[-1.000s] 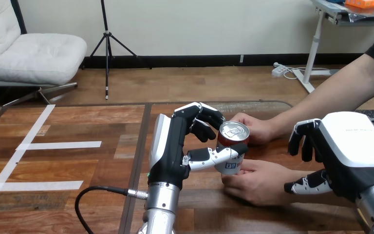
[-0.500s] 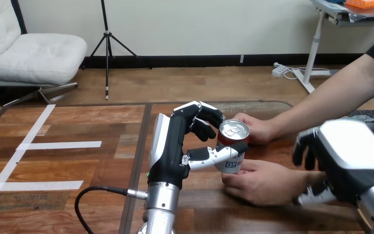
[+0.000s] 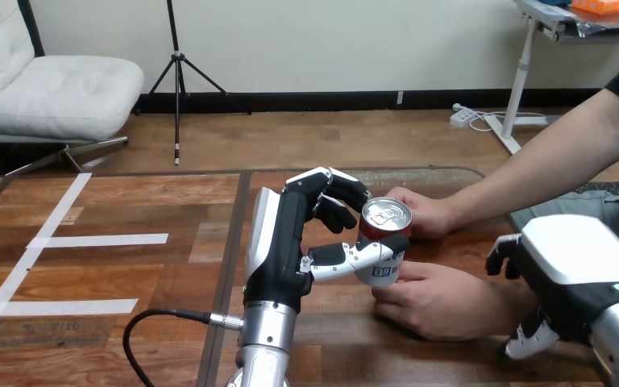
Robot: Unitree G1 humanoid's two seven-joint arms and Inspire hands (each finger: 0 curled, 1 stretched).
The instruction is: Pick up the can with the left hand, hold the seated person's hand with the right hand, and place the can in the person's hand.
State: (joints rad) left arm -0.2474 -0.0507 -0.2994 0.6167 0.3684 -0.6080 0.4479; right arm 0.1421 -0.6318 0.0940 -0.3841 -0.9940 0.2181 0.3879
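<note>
A red and white can [image 3: 385, 218] stands upright just above the wooden table [image 3: 161, 274], right of centre. My left hand [image 3: 282, 242] is shut on it, thumb across its near side and fingers curled behind it. The person's upper hand [image 3: 421, 213] touches the can's far right side. The person's lower hand [image 3: 439, 300] cups the can's base from the right. My right hand [image 3: 568, 270] sits at the lower right, over the wrist of that lower hand; its fingers are opening and do not grip the wrist.
White tape strips [image 3: 97, 239] mark the table's left part. A black cable [image 3: 161, 318] loops on the table beside my left forearm. The person's forearm [image 3: 548, 165] crosses the table's right side.
My right hand has come down towards the person's lower forearm, its fingers opening. The can, my left hand and the person's hands have barely moved.
</note>
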